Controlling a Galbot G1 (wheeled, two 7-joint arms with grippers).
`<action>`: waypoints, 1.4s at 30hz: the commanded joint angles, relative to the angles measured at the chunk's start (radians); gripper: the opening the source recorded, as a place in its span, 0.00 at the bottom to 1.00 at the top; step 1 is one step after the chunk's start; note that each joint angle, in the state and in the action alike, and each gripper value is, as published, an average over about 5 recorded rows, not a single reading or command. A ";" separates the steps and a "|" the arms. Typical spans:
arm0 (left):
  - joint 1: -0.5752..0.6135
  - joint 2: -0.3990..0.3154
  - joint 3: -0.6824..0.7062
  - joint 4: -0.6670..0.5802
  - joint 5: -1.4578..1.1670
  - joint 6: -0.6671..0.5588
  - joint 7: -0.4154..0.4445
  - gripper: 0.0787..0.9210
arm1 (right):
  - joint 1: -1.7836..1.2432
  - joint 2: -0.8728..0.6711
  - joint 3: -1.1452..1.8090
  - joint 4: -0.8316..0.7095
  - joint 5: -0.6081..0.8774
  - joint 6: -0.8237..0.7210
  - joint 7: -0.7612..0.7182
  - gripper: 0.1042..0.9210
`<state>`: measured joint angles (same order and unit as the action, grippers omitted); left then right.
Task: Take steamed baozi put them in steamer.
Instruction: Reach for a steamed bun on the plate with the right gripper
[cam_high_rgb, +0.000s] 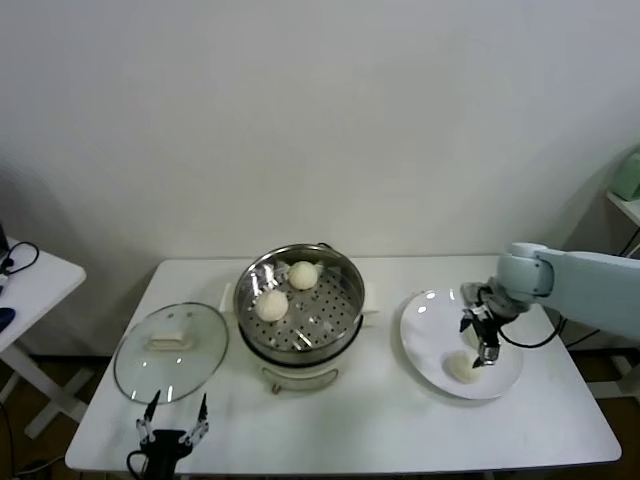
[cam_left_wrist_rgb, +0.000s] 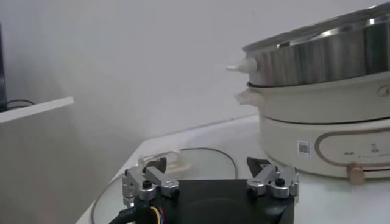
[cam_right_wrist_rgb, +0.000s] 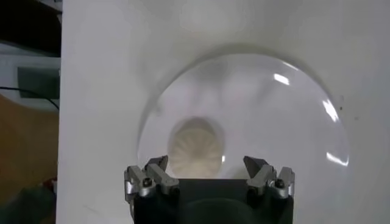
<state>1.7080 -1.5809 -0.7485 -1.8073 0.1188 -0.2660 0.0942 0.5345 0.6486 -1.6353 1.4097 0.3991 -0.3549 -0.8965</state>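
Head view. Two baozi (cam_high_rgb: 303, 275) (cam_high_rgb: 271, 305) are seen inside the steamer (cam_high_rgb: 345, 275) at frame centre; two more baozi (cam_high_rgb: 461, 367) are left on the plate (cam_high_rgb: 425, 315) at right. The right tool (cam_high_rgb: 482, 345) is held released directly above them. The left tool (cam_high_rgb: 172, 421), also released, is parked at lower left beside the glass lid (cam_high_rgb: 195, 362).

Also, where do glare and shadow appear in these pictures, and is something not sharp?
Head view: bright reflections on the steamer rim and faint glare on the glass lid. Right wrist view: small white highlights on the plate; the bun under the open right gripper looks soft and shaded. Left wrist view: the open left gripper is sharp, and the steamer wall shows streaked reflections.
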 joint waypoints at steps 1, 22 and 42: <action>0.001 -0.001 -0.002 0.000 0.001 -0.001 0.001 0.88 | -0.121 -0.012 0.073 -0.055 -0.045 0.001 0.003 0.88; 0.012 0.002 0.002 -0.012 0.004 -0.002 0.001 0.88 | -0.193 0.018 0.149 -0.068 -0.069 -0.020 0.025 0.88; 0.006 0.001 0.002 -0.008 0.002 -0.002 0.000 0.88 | -0.132 0.019 0.110 -0.049 -0.080 -0.013 0.009 0.67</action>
<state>1.7145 -1.5796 -0.7462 -1.8163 0.1212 -0.2680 0.0948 0.3812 0.6664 -1.5133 1.3600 0.3206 -0.3687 -0.8835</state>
